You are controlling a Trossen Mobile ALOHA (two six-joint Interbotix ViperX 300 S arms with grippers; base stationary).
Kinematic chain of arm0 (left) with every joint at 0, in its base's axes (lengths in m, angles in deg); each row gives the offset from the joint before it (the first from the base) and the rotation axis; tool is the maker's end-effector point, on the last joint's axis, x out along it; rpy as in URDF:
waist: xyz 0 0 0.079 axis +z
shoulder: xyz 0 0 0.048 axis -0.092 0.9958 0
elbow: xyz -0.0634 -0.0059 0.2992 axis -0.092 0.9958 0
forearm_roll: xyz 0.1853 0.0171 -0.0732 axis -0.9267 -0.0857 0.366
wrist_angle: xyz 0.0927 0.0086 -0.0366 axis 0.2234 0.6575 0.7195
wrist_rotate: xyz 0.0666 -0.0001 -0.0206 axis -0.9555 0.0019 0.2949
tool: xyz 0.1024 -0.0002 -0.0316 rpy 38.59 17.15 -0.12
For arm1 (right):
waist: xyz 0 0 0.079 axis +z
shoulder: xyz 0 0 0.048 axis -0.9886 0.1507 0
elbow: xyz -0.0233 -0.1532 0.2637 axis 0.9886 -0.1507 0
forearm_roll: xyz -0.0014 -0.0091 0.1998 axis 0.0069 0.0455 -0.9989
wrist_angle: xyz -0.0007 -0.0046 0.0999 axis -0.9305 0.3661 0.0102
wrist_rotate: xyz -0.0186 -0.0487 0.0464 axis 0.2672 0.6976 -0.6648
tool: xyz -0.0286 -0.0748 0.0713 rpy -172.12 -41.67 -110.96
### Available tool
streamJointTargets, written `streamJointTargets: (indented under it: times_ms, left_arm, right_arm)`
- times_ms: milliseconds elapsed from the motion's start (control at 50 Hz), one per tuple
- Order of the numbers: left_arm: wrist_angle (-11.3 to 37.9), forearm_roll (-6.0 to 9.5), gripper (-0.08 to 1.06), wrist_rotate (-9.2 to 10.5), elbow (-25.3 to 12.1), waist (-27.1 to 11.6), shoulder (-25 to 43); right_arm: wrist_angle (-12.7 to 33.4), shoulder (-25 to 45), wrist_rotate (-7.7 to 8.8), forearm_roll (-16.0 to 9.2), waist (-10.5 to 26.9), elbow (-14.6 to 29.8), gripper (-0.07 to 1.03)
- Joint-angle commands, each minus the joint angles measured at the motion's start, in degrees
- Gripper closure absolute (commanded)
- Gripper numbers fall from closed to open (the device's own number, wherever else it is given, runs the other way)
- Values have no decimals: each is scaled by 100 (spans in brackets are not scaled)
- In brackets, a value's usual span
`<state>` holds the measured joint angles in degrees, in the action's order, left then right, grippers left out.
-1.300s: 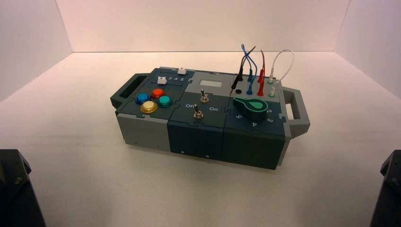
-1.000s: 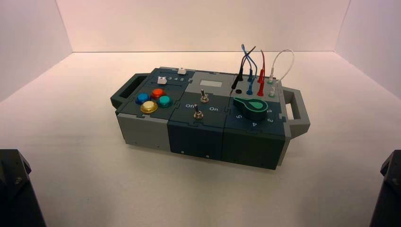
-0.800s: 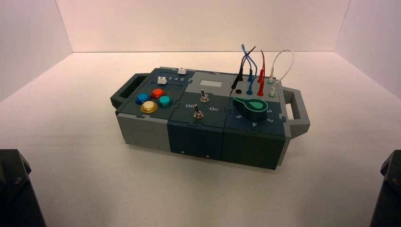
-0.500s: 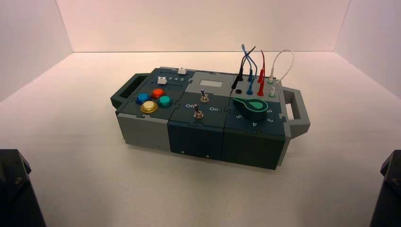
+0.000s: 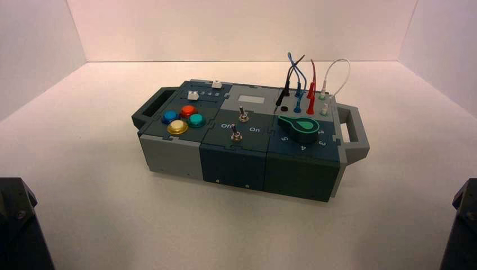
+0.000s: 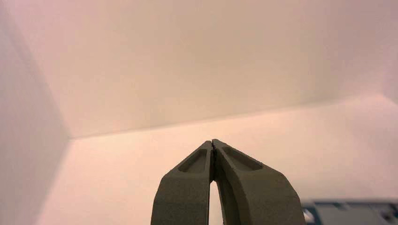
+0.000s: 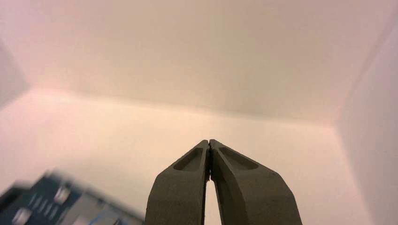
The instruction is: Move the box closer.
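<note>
Only the arms have moved: box (image 5: 247,138) sits mid-table, both arms near; left gripper (image 6: 213,146) and right gripper (image 7: 208,143) pinched closed, empty.

It looks like a robot test cell in a lab rather than any lived-in room. Plain white walls (image 5: 236,28) close in on the left, right and far sides of a bare white floor (image 5: 112,225). A purpose-built training box (image 5: 247,140) of buttons, switches and plugged wires stands alone in the middle, with dark arm bases at the near corners.
</note>
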<state>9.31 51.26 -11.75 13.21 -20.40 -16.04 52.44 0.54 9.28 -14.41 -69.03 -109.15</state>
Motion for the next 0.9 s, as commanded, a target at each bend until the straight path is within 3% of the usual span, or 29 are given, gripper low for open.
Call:
streamJointTargets:
  times_ms: [20,340,580,900]
  left_arm:
    - [246,0,101,-18,-580,-290,554]
    - [413,9,101,-9,-1652,-492,2479]
    - [879,9,101,-18,-2689,-606,4069]
    - [1441,9,101,-88,-3937,-940,5555]
  right_arm:
    - [431,545,-9,-79,97,439,99]
    - [1274,2057,97,-202,114,1274,99]
    - [1811,3076,105,-202,167,1942,99]
    - [2188,4289,114,-264,299,2540,99]
